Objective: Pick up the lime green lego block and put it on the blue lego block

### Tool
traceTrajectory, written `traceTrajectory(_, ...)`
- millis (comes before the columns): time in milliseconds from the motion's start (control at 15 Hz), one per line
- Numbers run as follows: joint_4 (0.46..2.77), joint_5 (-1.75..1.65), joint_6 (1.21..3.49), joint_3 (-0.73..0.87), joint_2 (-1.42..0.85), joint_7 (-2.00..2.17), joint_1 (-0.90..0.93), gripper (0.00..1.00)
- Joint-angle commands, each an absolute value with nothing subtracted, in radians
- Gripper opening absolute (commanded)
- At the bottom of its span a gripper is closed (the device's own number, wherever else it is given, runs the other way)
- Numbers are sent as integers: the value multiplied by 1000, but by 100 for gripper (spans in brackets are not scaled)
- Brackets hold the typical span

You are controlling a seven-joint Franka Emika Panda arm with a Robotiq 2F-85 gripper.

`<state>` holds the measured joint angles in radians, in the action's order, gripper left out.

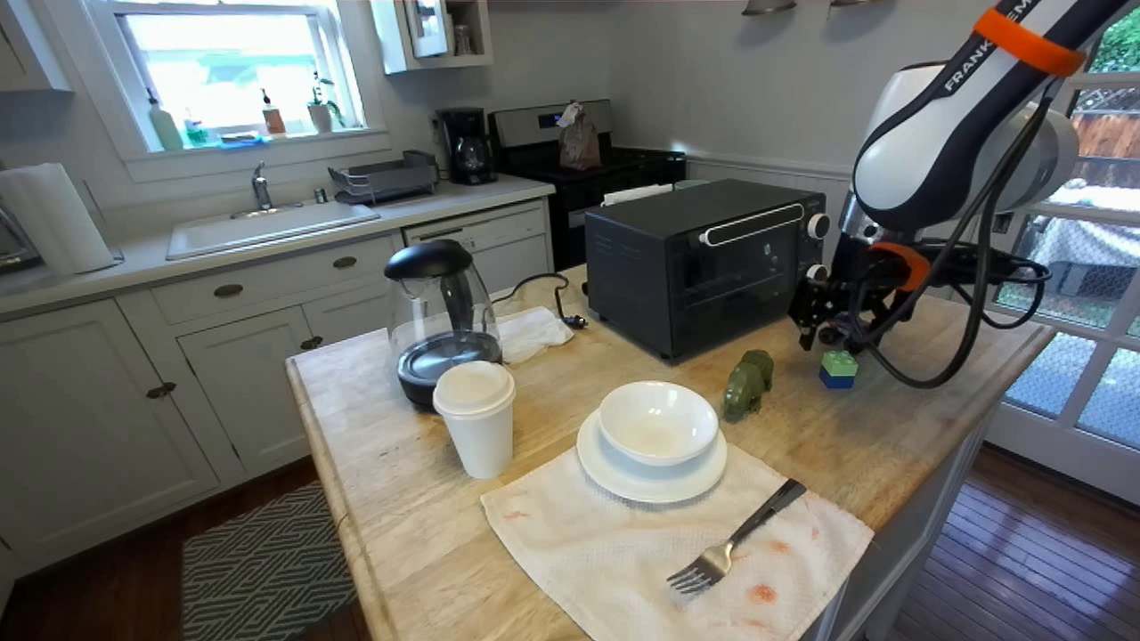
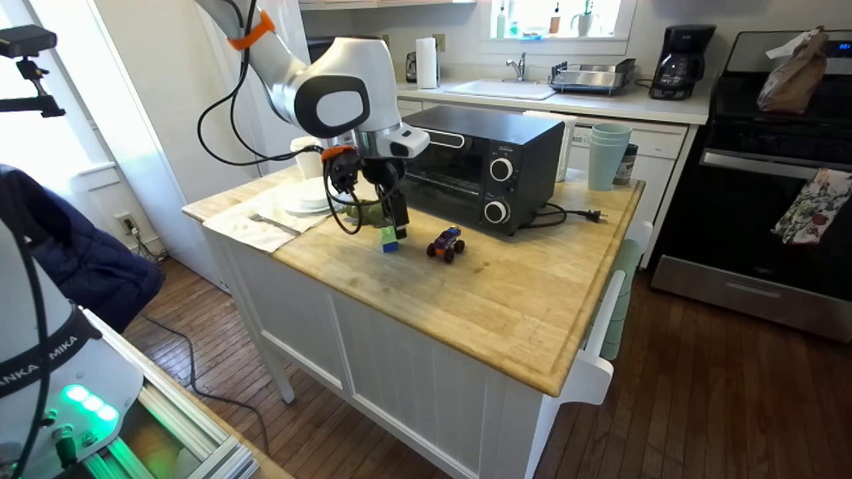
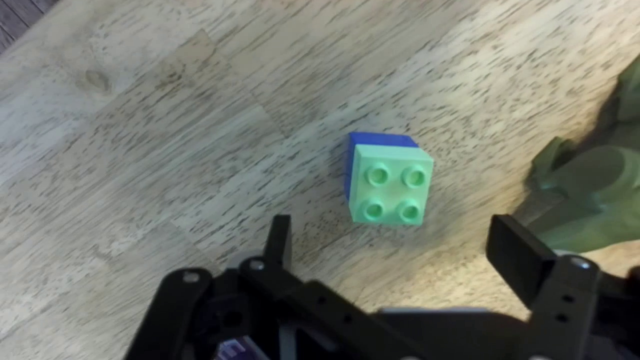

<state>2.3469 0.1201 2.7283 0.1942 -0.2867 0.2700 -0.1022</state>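
The lime green lego block (image 3: 391, 192) sits on top of the blue lego block (image 3: 382, 139), studs up. The stack stands on the wooden table. Both exterior views show the lime block (image 1: 839, 364) (image 2: 389, 235) above the blue block (image 1: 836, 381) (image 2: 390, 247). My gripper (image 3: 395, 240) is open, with nothing between its fingers. In the wrist view its fingertips are spread wide, left and right of the stack's near edge, and touch neither block. In an exterior view the gripper (image 1: 824, 334) is just above and behind the stack.
A dark green animal figure (image 3: 595, 195) stands close to the right finger. A purple toy truck (image 2: 446, 245) is near the stack. The black toaster oven (image 1: 704, 267) stands behind. A white bowl (image 1: 659, 423), plate, fork (image 1: 737, 539) and lidded cup (image 1: 476, 418) are on the table.
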Motion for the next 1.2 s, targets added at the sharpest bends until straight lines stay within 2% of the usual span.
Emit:
traceTrajectory(0,2355,143,2666,174,-202,189,-138,100)
traceTrajectory(667,2382,96,2558,180,-19,181,-130,100)
traceTrajectory(733,2353,112,2574,179,-68,185,-133,100)
traceTrajectory(1133,2360,111,2569,176,-46,185,-133,100)
